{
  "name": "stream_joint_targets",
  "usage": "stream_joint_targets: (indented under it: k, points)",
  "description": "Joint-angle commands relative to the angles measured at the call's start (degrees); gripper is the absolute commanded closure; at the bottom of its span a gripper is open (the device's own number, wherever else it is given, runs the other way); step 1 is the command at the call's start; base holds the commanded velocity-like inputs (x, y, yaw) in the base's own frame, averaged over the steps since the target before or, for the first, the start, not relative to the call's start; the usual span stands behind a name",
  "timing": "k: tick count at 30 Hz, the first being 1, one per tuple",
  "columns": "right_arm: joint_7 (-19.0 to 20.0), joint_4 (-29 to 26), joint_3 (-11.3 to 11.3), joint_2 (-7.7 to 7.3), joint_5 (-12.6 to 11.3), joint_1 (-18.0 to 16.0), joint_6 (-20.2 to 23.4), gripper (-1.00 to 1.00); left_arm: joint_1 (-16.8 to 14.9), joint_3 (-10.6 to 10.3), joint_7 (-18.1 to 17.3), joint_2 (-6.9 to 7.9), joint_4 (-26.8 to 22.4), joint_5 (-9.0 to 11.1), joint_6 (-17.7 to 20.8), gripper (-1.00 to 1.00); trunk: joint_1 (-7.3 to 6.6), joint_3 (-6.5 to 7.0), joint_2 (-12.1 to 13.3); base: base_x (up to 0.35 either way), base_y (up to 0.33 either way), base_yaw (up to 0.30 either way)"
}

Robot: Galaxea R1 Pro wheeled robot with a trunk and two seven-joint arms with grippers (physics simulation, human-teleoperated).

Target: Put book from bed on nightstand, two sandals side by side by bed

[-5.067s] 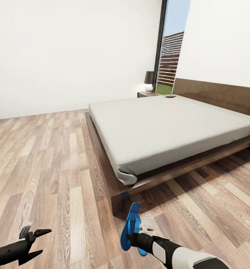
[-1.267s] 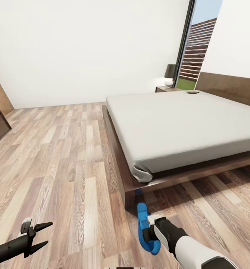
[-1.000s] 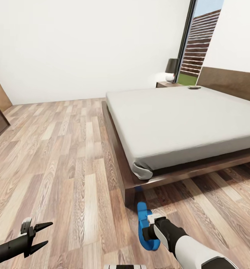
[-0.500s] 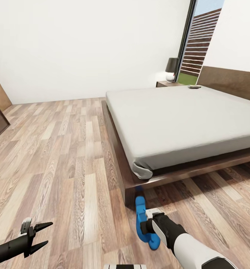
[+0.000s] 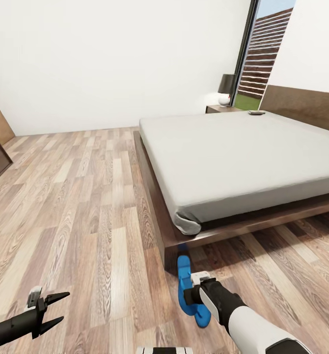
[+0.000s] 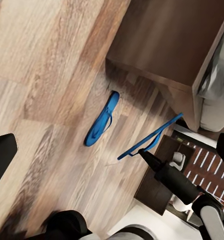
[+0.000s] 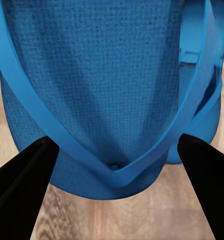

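Head view: right gripper (image 5: 193, 290) held a thin flat bright blue flip-flop (image 5: 186, 290) beside the dark wood bed frame (image 5: 157, 216) corner.
The sandal looked light and floppy; pinching near the strap suited it. Left gripper (image 5: 54, 307) stood open, empty.

Head camera high, facing the bed (image 5: 243, 157)—wrist cameras floorward, right perhaps nearest—all sharing the held blue sandal (image 5: 186, 290).
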Motion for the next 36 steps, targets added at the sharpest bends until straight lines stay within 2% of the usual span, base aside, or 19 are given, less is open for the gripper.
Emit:
stream_joint_targets:
  k: [1,25,36]
  points:
    - [-0.1,-0.1,0.5,-0.05,-0.6,0.0,0.2,1.00,0.0,-0.4,-0.2,0.02,0.0,0.4,0.4,-1.00,0.01,-0.27,0.0,0.000,0.000,0.000]
    - [-0.2,-1.5,0.5,0.10,-0.6,0.0,0.5,1.00,0.0,-0.4,-0.2,0.01,0.0,0.4,0.4,-1.00,0.63,-5.59,-0.4,0.000,0.000,0.000]
    - [-0.4,-4.7,0.5,0.09,-0.5,0.0,0.6,1.00,0.0,-0.4,-0.2,0.01,0.0,0.4,0.4,-1.00,0.91,-8.03,-0.5,0.000,0.000,0.000]
